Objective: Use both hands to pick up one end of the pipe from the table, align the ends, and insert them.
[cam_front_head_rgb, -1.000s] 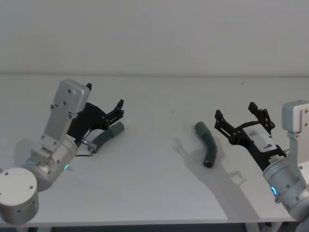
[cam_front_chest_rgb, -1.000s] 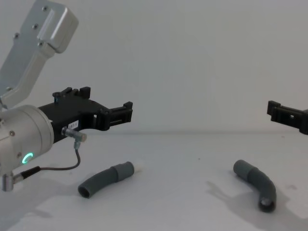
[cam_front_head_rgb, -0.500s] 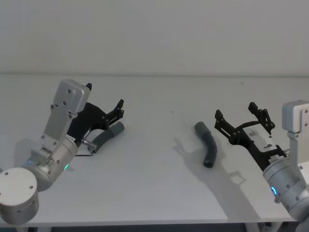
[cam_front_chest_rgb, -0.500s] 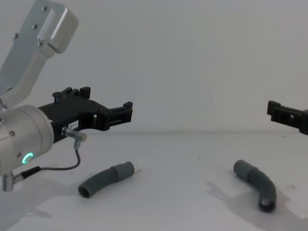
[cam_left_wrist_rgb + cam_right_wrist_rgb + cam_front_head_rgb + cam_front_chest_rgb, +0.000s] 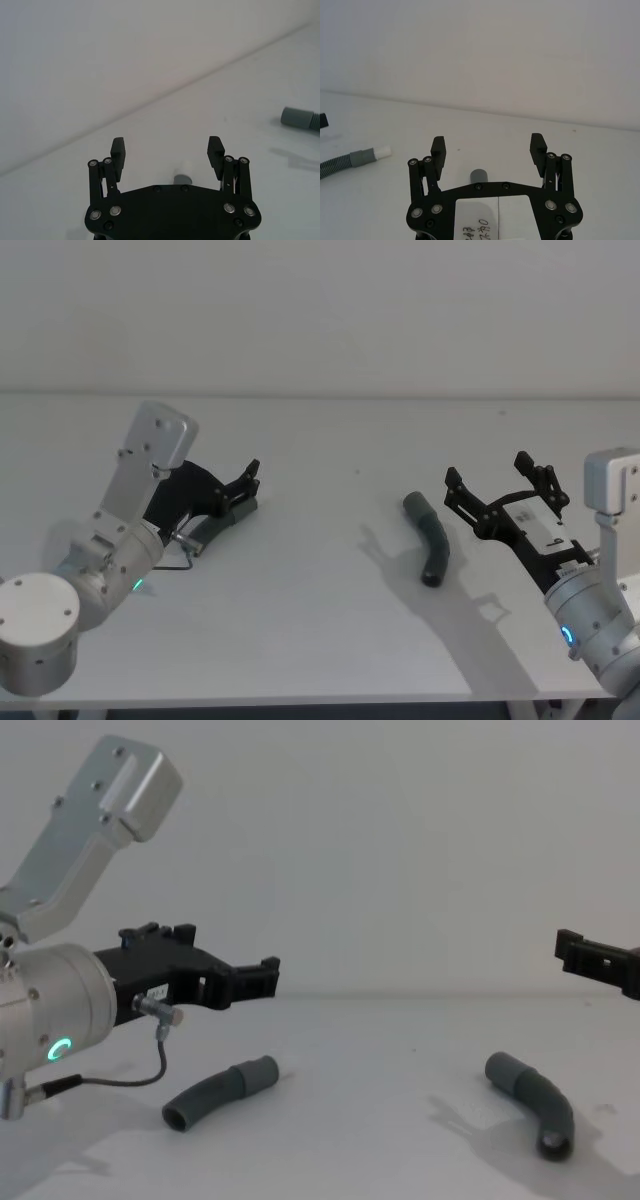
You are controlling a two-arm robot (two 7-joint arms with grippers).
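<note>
Head view: from the near edge of the table (image 5: 320, 640), the left gripper (image 5: 248, 486) reaches over the left pipe piece (image 5: 222, 521) on the left, jaws spread, holding nothing. The right gripper (image 5: 487, 469), likewise spread and empty, hovers just right of the right piece (image 5: 432, 540), whose collar (image 5: 414, 504) points far.

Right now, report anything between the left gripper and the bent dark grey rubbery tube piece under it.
Nothing visible. The black left gripper hangs, jaws open, over the bent dark grey rubbery tube piece.
</note>
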